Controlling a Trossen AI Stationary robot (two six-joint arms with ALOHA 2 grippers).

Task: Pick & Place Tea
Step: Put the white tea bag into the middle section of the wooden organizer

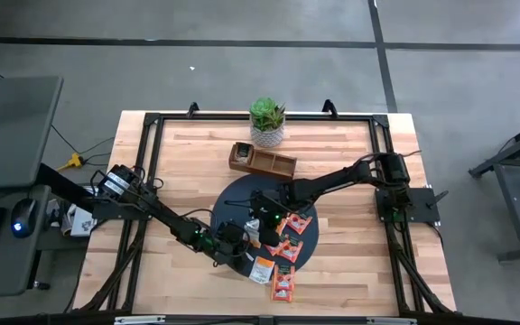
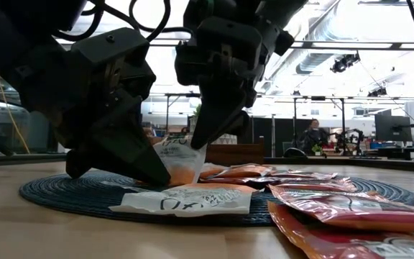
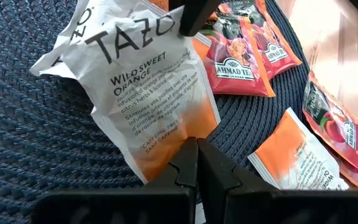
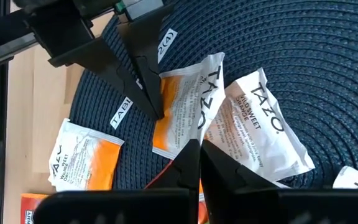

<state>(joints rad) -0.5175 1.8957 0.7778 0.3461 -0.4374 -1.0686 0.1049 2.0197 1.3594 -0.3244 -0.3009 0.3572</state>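
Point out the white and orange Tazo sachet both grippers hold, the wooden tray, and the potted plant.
Tazo sachet (image 3: 148, 93): left wrist view, on its printed white face.
Wooden tray (image 1: 262, 161): high view, on its rim beyond the mat.
Potted plant (image 1: 267, 115): high view, on the green leaves.

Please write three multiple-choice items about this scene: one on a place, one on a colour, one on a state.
1. Where is the plant?
A on the floor
B beside the tray
C inside the tray

2. Which colours has the gripped sachet?
A white and orange
B green
C black

3. How are the pincers?
A both open
B one open, one shut
C both shut on one sachet

Answers:
1 B: the plant stands just outside the tray's wall.
2 A: the sachet is white and turns orange at one end.
3 C: the left pincer and the right pincer each pinch an edge of that sachet.
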